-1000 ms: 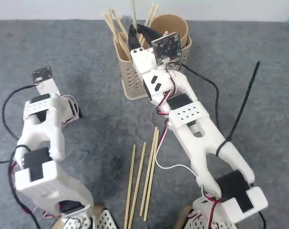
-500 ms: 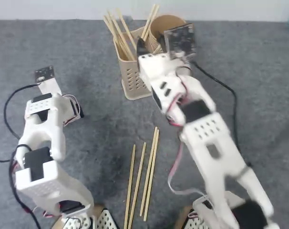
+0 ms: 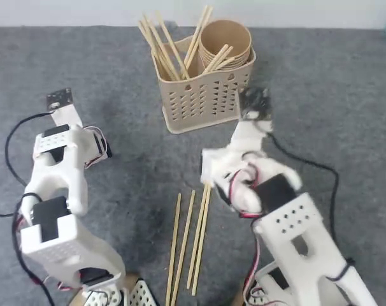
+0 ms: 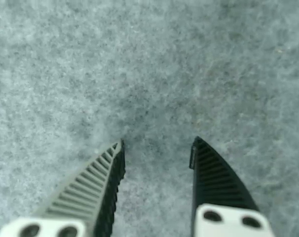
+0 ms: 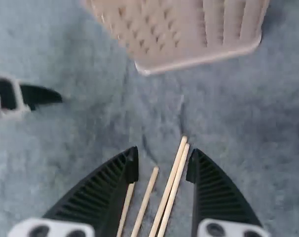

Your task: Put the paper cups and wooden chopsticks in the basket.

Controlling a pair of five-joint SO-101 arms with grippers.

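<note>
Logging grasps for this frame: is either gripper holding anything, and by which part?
Nothing is held. The left gripper hangs open over the grey mat; the right gripper is open above the loose chopsticks, closed on none.

Robotics test bench, grey felt mat, white printed arms, loose wiring, pale wall

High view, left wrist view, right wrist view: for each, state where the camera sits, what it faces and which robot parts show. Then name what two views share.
High view: fixed above the table, looking down on the basket, loose chopsticks, left arm and right arm.
Left wrist view: on the left wrist, facing bare grey table past the open left hand.
Right wrist view: on the right wrist, facing forward over the open right hand.
Shared: high and right wrist views show the basket and loose chopsticks.
</note>
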